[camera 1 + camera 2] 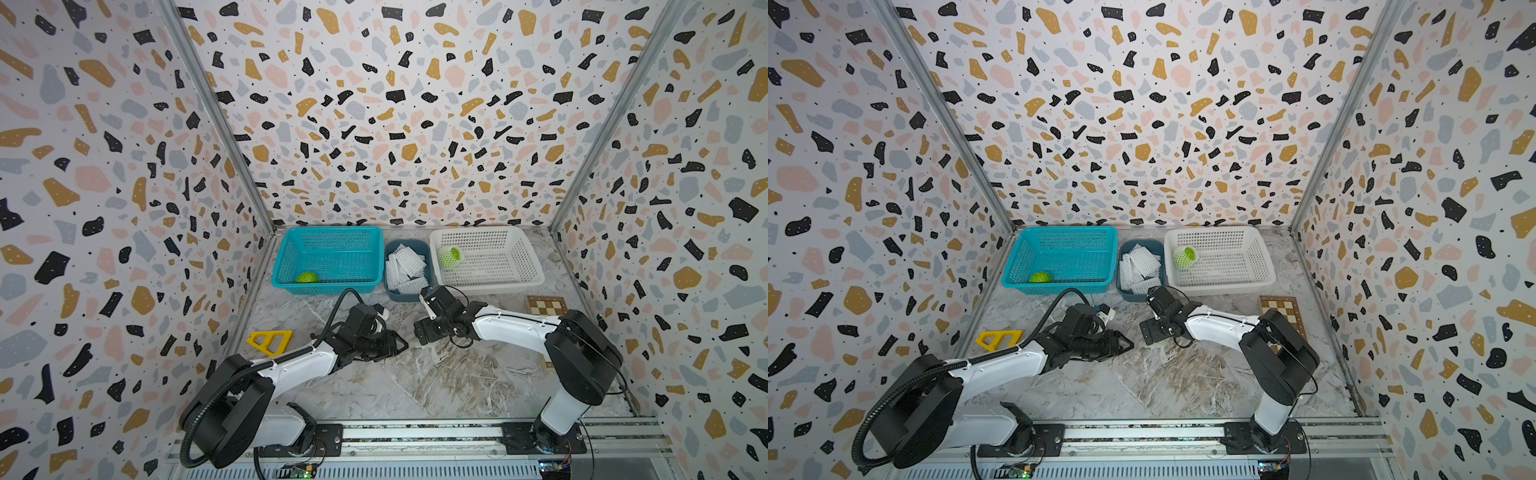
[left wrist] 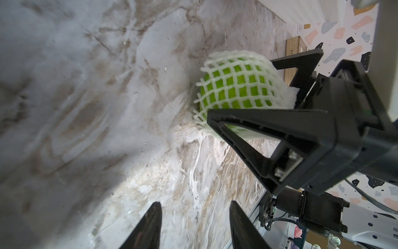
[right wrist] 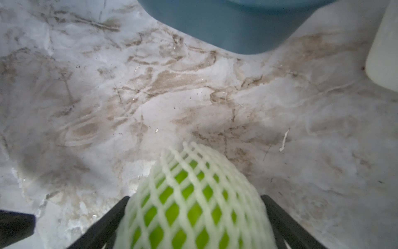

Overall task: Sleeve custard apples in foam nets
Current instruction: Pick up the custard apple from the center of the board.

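Note:
A green custard apple (image 2: 237, 90) wrapped in a white foam net rests on the marble table. My right gripper (image 3: 196, 198) is shut on it, a black finger pressing the net on each side. In both top views that fruit is hidden under the right gripper (image 1: 428, 328). My left gripper (image 2: 195, 207) is open with nothing between its fingers, and its tips point at the fruit from close by (image 1: 401, 345). A bare custard apple (image 1: 306, 277) lies in the teal basket (image 1: 332, 232). A netted one (image 1: 449, 255) lies in the white basket (image 1: 519, 249). Spare foam nets (image 1: 405, 266) fill the dark blue bin.
A yellow triangular piece (image 1: 270, 340) lies on the table by the left wall. A small chequered board (image 1: 546, 307) lies under the right arm near the right wall. The three containers stand in a row along the back wall. Patterned walls close in three sides.

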Robot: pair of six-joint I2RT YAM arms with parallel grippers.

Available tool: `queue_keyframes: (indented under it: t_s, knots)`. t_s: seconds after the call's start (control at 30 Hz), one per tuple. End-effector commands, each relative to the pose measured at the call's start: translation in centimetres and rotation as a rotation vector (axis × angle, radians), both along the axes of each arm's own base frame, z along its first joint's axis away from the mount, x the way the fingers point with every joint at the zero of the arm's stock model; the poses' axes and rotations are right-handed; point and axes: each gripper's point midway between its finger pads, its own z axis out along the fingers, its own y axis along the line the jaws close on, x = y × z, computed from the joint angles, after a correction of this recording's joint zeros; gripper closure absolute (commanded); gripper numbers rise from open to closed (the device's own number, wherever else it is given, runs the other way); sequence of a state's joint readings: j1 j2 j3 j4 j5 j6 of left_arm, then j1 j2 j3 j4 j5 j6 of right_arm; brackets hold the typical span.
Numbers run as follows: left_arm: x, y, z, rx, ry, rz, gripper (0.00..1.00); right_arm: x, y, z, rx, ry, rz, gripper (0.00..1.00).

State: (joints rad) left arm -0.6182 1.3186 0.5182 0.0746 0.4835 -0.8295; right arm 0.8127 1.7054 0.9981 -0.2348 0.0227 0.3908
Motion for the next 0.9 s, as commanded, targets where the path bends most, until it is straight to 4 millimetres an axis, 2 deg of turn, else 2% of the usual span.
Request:
queue_keyframes:
  t_s: [0.0, 0.2, 0.43, 0.67, 0.87]
  knots:
    - [0.1, 0.1, -0.2, 0.003, -0.014, 0.001, 0.50, -0.7, -0.4, -0.8, -0.031, 0.022, 0.019, 0.08]
    - [0.1, 0.1, -0.2, 0.000, -0.014, 0.003, 0.50, -1.1, -0.4, -2.0, -0.040, 0.046, 0.029, 0.11]
    - [0.0, 0.3, -0.4, 0.004, -0.012, 0.008, 0.50, -1.2, -0.4, -2.3, -0.039, 0.046, 0.032, 0.15]
    - [0.1, 0.2, 0.1, -0.004, -0.020, 0.011, 0.50, -1.3, 0.5, -0.7, 0.057, 0.038, 0.060, 0.18]
    - [0.6, 1.3, 1.4, -0.001, -0.052, 0.053, 0.50, -1.6, 1.3, 2.8, 0.284, 0.008, 0.086, 0.18]
